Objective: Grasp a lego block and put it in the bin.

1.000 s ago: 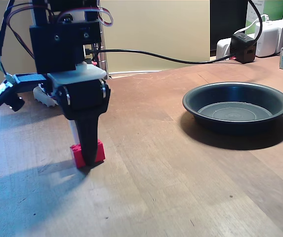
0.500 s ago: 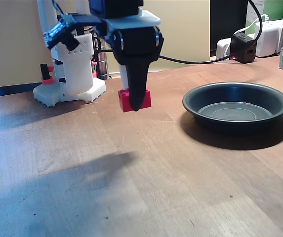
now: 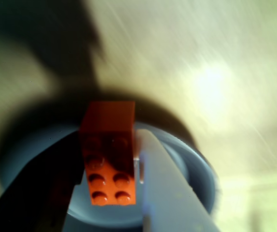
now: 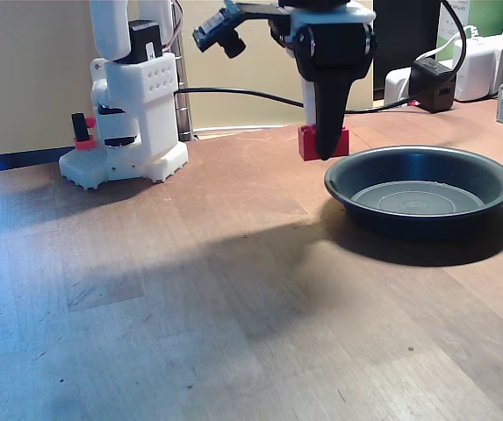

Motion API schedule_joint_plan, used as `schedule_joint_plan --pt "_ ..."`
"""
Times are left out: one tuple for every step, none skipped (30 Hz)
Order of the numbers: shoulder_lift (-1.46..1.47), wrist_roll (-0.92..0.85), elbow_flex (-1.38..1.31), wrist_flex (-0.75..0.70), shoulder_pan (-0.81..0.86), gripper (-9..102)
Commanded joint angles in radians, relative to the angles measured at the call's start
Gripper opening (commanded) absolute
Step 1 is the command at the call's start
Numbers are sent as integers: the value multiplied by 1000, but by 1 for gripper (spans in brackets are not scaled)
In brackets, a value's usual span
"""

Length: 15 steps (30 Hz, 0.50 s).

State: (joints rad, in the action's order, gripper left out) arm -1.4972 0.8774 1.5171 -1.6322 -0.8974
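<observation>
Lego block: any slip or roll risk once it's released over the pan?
The lego block looks rigid and light, held in the gripper with no visible sag. Its flat faces and studs, seen in the wrist view, suggest it won't roll. It may bounce or slide on the bin, whose surface looks smooth.

Through the wrist view I am seeing the gripper (image 3: 113, 193) clamping the lego block (image 3: 108, 153) between a dark finger on the left and a pale finger (image 3: 169, 193) on the right. The block's studs are facing the camera. Behind it, the round bin (image 3: 203, 169) is lying blurred on the wooden table (image 3: 215, 63), partly hidden by block and fingers.
</observation>
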Motion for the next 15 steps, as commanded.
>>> schedule_joint_plan --pt "-3 64 -37 31 -41 0" --pt "-3 86 -37 49 -57 0" --pt "-3 109 -37 71 -71 0" --pt "-2 133 -37 94 -83 0" --pt "-2 163 -37 115 -97 0" --pt "0 190 -35 137 -112 0" --pt "0 213 -31 161 -124 0" --pt "0 232 -28 184 -135 0" --pt "0 247 -23 206 -143 0" --pt "2 261 -21 224 -150 0" --pt "6 273 -21 242 -156 0" --pt "25 287 -21 261 -163 0" --pt "51 308 -31 279 -166 0" --pt "80 333 -37 295 -175 0" --pt "110 353 -49 318 -178 0"
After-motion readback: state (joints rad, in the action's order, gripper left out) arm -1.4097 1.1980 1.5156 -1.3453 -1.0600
